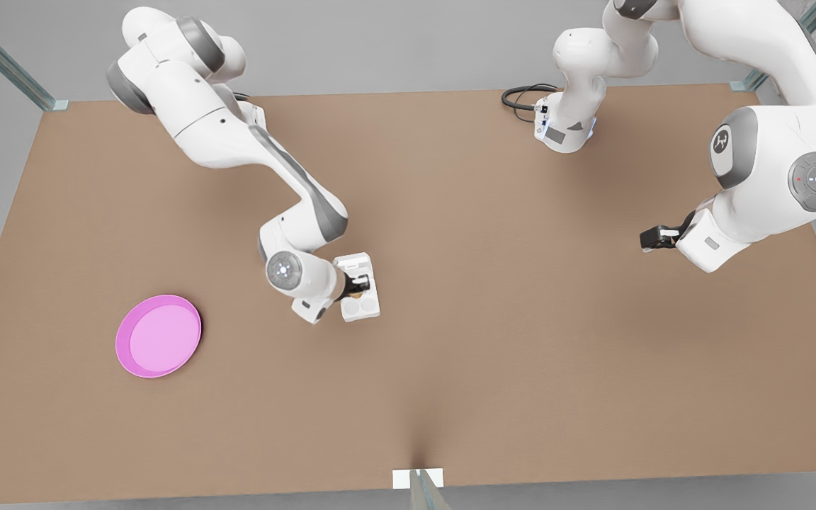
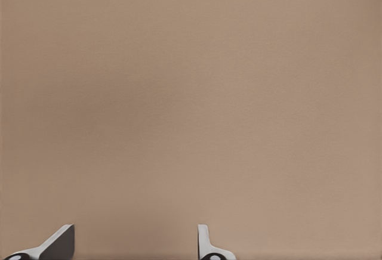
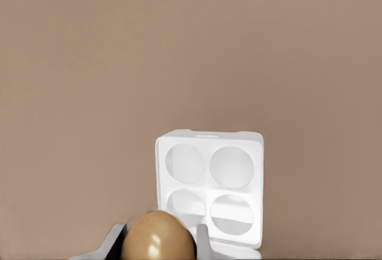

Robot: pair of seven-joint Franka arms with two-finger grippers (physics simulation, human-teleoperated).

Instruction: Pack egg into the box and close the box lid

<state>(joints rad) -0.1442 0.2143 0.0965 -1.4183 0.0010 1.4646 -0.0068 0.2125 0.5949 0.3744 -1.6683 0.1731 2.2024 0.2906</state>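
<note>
Right gripper (image 3: 160,243) pinches the tiny tan-beige oval egg (image 3: 159,236) above the white four-cup plastic carton (image 3: 209,188) mid-table, a smooth, fragile load probably best held lightly across its middle, while the left gripper (image 2: 136,242) waits open at the front view's right.

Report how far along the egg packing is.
Done: the right gripper has the egg between its fingers, above the box. In hand: carrying it to a cup; all four cups look empty. Left: placing the egg, closing the box lid. The left gripper waits open over bare table.
</note>
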